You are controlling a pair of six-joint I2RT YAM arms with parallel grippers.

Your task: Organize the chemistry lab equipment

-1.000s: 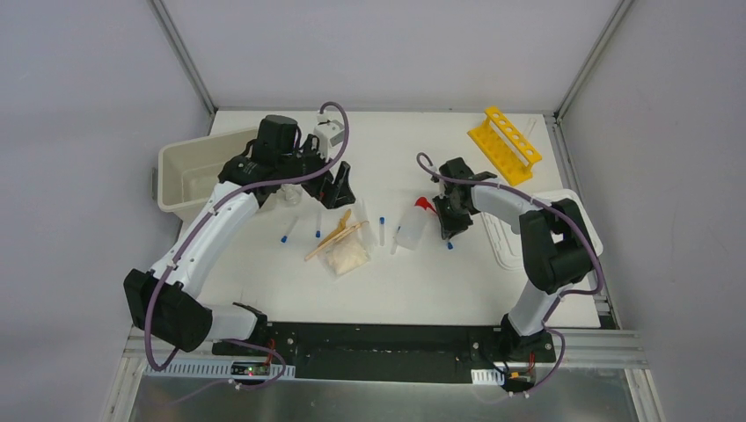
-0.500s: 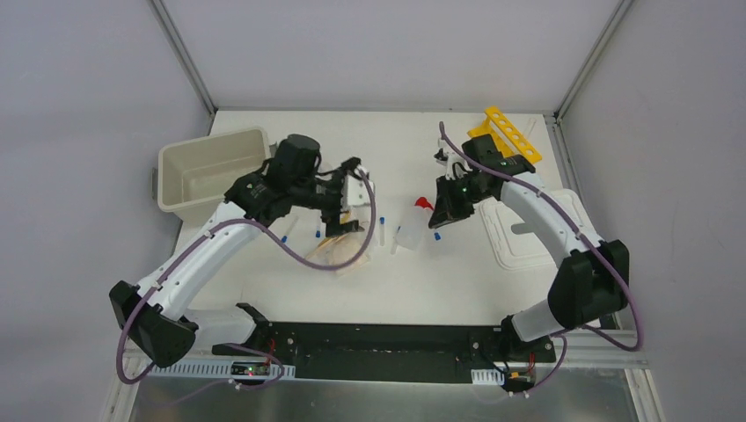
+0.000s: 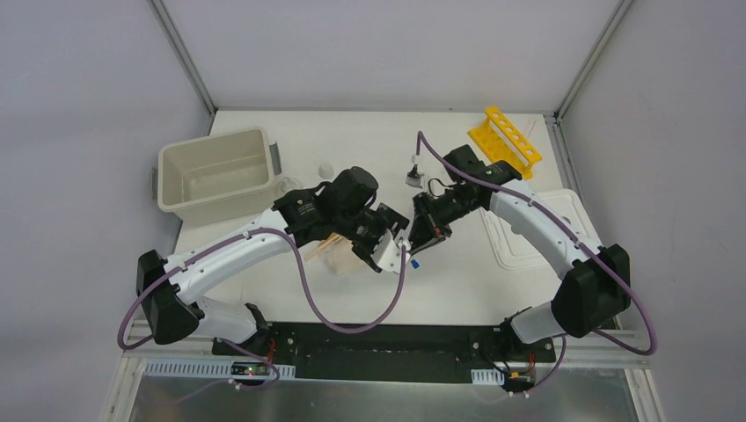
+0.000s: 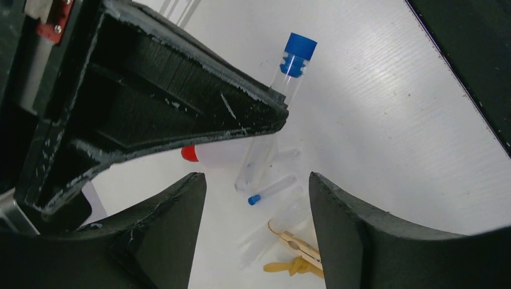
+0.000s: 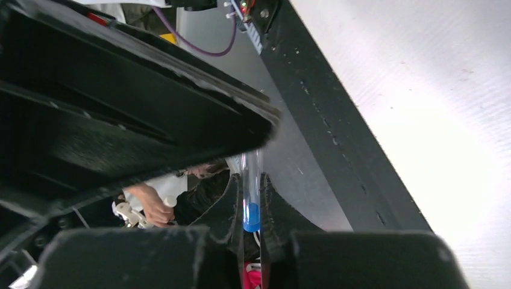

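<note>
Right gripper (image 5: 250, 191) is pinching a blue-capped tube (image 4: 299, 49) close to its cap. It holds the tube off the table, well to the right of the bin (image 3: 204, 204) and a little nearer the arm bases than the bin is. Left gripper (image 4: 256, 180) meets it nose to nose with its jaws spread. The tube's clear end reaches the gap between them, and as far as I can see neither finger touches it. The cream bin sits open side up at the left of the table. A white lid (image 3: 508, 249) lies flat on the side opposite the bin, partly under the right arm. The yellow rack (image 3: 503, 141) stands in the far corner, well right of the bin. A bottle (image 4: 217, 155) with a red nozzle shows behind the held tube, between bin and lid. The packet (image 3: 338, 258) peeks out under the left arm, right of the bin and nearer the bases. A clear beaker (image 3: 325, 168) stands just right of the bin. Sticks (image 4: 295, 247) lie below the left gripper, with a second tube (image 4: 271, 189) flat on the table just beside them.
</note>
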